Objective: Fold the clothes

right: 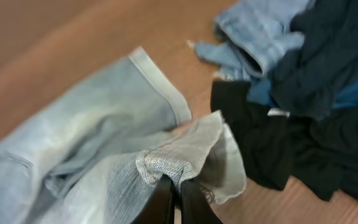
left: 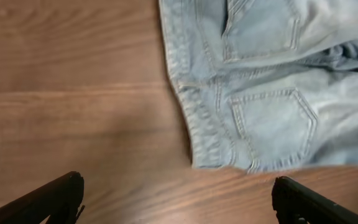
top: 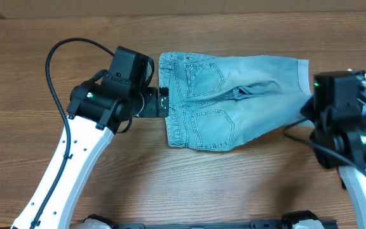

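The jeans are being borne flat by the worktop, back pockets upward. At the jeans' leg end, a hem is being pinched by the right tool, its jaws closed tight on a bunched edge of denim. Just beside the jeans' waistband, the left tool is being held wide open, gripping nothing. A pile of black and pale garments is lying near the jeans' hems.

The step in hand is being judged as taking the jeans by waistband and hem to fold them lengthwise. Only a bunched edge appears to be caught, so the hem is best being lifted low and slowly. The waistband is better being gripped by the left tool, lest the jeans be dragged. The pile, close by the right tool, is best being kept clear of, lest it be snagged.
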Available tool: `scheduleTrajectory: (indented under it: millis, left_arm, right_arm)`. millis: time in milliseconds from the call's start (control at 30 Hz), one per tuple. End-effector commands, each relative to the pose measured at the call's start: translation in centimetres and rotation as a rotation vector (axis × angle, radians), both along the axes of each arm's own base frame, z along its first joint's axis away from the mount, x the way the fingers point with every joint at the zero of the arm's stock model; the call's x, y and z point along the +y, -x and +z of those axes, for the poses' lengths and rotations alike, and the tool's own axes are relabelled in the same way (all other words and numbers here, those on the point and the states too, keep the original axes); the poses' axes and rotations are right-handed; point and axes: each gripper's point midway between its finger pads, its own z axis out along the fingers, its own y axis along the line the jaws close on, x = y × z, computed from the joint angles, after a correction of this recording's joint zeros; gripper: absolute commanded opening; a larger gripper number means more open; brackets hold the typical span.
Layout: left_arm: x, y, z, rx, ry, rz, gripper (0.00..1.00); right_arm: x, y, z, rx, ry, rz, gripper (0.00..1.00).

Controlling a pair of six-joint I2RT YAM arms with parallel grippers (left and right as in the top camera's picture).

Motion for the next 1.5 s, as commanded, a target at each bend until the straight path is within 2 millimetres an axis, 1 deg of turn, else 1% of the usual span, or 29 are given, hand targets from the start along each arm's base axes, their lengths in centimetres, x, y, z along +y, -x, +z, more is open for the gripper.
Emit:
scheduleTrajectory:
  millis: [0,33,67,133,167,233,300,367,400,500,567,633,667,733,767,800,867,933,1033,1100,1133,1167,1233,1267,1300,1333,1367,1400,1467]
  left_arm:
    - [-1.0,1.6,-3.1,0.127,0.006,-0.058,1.0]
    - [-1.4,2.1,-4.4,0.166,0.018,-0.064,1.0]
    - [-2.1,2.8,-6.2,0.218,0.035,-0.074,1.0]
    - [-3.5,4.9,-10.7,0.323,0.053,-0.105,1.0]
    - [-4.2,5.4,-12.4,0.338,0.073,-0.13,1.0]
    - [-5.7,5.9,-15.1,0.334,0.141,-0.187,1.0]
    - [-6.4,6.8,-16.8,0.344,0.19,-0.247,1.0]
    - [-6.3,7.2,-17.8,0.311,0.163,-0.351,1.0]
    - [-6.3,7.1,-18.1,0.281,0.149,-0.412,1.0]
    - [-7.7,6.3,-17.4,0.22,0.199,-0.484,1.0]
    - [-8.0,6.0,-17.6,0.191,0.185,-0.528,1.0]
    - [-8.0,6.0,-19.1,0.226,0.175,-0.525,1.0]
    - [-8.0,6.3,-20.5,0.27,0.174,-0.522,1.0]
    - [-7.7,6.7,-22.2,0.336,0.167,-0.477,1.0]
    - [-7.5,6.9,-22.6,0.353,0.164,-0.467,1.0]
    - [-7.5,7.0,-22.9,0.369,0.167,-0.46,1.0]
    - [-7.5,7.1,-22.9,0.398,0.184,-0.378,1.0]
    - [-7.5,7.1,-22.9,0.398,0.183,-0.378,1.0]
    - [-7.4,6.6,-22.9,0.376,0.175,-0.383,1.0]
    - [-7.4,5.8,-22.7,0.352,0.183,-0.377,1.0]
    - [-7.4,5.1,-22.4,0.334,0.194,-0.369,0.88]
    - [-7.4,4.8,-22.2,0.329,0.201,-0.365,0.83]
    - [-7.6,4.6,-22.0,0.324,0.208,-0.368,0.82]
    - [-7.6,4.5,-21.9,0.322,0.209,-0.368,0.79]
    - [-7.6,4.6,-21.9,0.324,0.209,-0.368,0.66]
    - [-7.6,4.7,-21.9,0.331,0.212,-0.369,0.41]
    - [-7.7,4.8,-21.8,0.334,0.219,-0.377,0.2]
    - [-7.8,4.8,-21.8,0.329,0.217,-0.385,0.04]
    - [-7.9,4.4,-21.4,0.315,0.216,-0.387,0.04]
  right_arm:
    - [1.0,-1.1,-2.3,0.089,-0.041,0.031,0.04]
    - [1.0,-1.3,-2.7,0.104,-0.039,0.03,0.04]
    - [1.1,-1.4,-2.8,0.109,-0.039,0.03,0.04]
    - [1.1,-1.5,-2.8,0.105,-0.039,0.03,0.04]
    - [1.1,-1.5,-2.8,0.105,-0.039,0.03,0.04]
    - [1.1,-1.5,-2.8,0.105,-0.04,0.03,0.04]
    - [1.1,-1.5,-2.8,0.105,-0.039,0.03,0.04]
    - [1.1,-1.5,-2.7,0.102,-0.04,0.031,0.04]
    - [1.1,-1.5,-2.7,0.101,-0.04,0.031,0.04]
    - [1.1,-1.5,-2.7,0.102,-0.04,0.03,0.04]
    - [1.1,-1.5,-2.7,0.102,-0.04,0.031,0.04]
    - [1.1,-1.5,-2.7,0.102,-0.04,0.031,0.04]
    - [1.1,-1.5,-2.7,0.102,-0.04,0.03,0.04]
    - [1.1,-1.4,-2.8,0.106,-0.039,0.03,0.04]
    - [1.1,-1.4,-2.8,0.108,-0.039,0.03,0.04]
    - [1.1,-1.4,-2.8,0.109,-0.039,0.03,0.04]
    - [1.1,-1.4,-2.8,0.109,-0.039,0.03,0.04]
    - [1.1,-1.4,-2.8,0.109,-0.039,0.03,0.04]
    - [1.1,-1.4,-2.8,0.109,-0.039,0.03,0.04]
    - [1.1,-1.4,-2.8,0.108,-0.039,0.03,0.04]
    - [1.1,-1.4,-2.8,0.108,-0.039,0.03,0.04]
    - [1.1,-1.4,-2.8,0.108,-0.039,0.03,0.04]
    - [1.1,-1.4,-2.8,0.106,-0.039,0.03,0.04]
    - [1.1,-1.5,-2.7,0.103,-0.039,0.03,0.04]
    - [1.1,-1.5,-2.7,0.101,-0.04,0.03,0.04]
    - [1.1,-1.5,-2.7,0.102,-0.04,0.03,0.04]
    - [1.1,-1.5,-2.7,0.102,-0.04,0.03,0.04]
    - [1.1,-1.5,-2.7,0.102,-0.04,0.03,0.04]
    - [1.1,-1.5,-2.7,0.102,-0.04,0.03,0.04]
